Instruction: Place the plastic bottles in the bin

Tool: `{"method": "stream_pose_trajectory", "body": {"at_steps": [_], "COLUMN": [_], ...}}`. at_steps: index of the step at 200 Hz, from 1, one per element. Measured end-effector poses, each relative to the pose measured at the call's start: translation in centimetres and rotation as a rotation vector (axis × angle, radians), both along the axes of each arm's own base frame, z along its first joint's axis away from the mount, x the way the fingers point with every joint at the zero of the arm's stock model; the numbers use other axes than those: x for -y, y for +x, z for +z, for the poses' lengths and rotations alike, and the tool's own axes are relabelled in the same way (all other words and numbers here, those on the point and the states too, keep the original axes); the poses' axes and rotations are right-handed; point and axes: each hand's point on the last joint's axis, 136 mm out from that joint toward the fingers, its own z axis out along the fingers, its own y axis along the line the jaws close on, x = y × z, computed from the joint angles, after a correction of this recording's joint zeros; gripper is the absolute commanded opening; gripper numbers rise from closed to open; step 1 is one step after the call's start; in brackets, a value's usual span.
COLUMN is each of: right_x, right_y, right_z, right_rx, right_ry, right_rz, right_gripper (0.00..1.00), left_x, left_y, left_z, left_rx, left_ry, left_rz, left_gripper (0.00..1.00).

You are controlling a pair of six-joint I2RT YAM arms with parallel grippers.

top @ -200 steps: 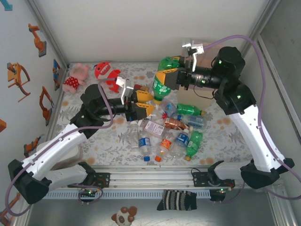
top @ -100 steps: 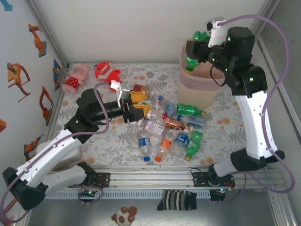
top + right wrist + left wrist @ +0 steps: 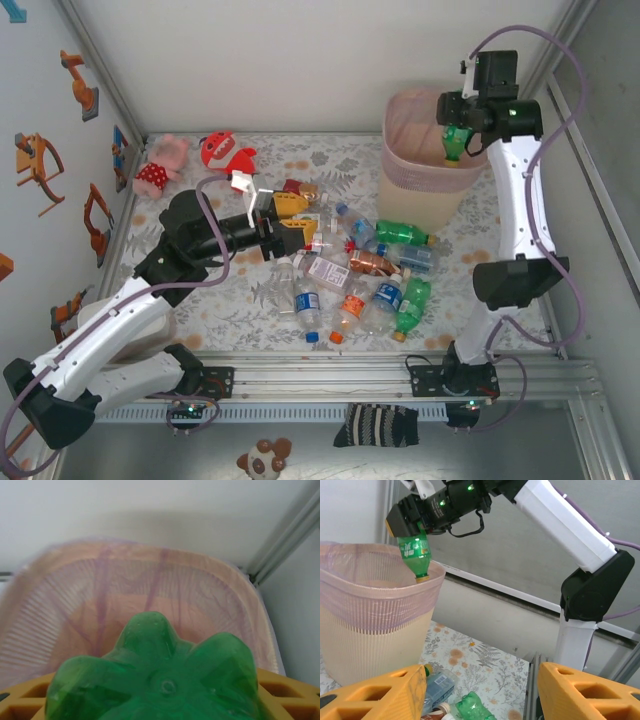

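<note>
Now, table (image 3: 250, 305): floral cloth, bottles (image 3: 360, 280) heaped centre.
Walls (image 3: 300, 60): white, metal-framed.
Right gripper (image 3: 460, 128): clamps green bottle (image 3: 452, 145) over bin (image 3: 415, 200).
Left gripper (image 3: 300, 222): fingers apart, empty.

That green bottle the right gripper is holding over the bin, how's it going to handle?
The green bottle shows no liquid, so it's probably light. Thin plastic, it likely dents a little in the right gripper. Hanging cap-down over the bin, its round body would probably roll if laid on the table.
</note>
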Motion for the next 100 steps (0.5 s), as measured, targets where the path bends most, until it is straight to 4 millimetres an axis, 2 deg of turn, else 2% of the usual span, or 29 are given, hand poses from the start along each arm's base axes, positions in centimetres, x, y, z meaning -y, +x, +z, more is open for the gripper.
{"method": "stream_pose_trajectory", "body": {"at_steps": [38, 100], "right_x": [1.3, 2.8], "right_y": [0.9, 2.6], "right_z": [-4.5, -14.0], "right_rx": [-0.11, -0.325], "right_ry": [0.01, 0.08], "right_rz": [-0.043, -0.098], "right_gripper": [0.5, 0.51], "left_x": [0.0, -0.2], "left_y": [0.3, 0.3], "left_z": [-0.7, -0.6], "left_rx": [-0.014, -0.012], "left_ry": [0.011, 0.01], "left_rz": [0.015, 0.026], "left_gripper": [0.58, 0.58]}}
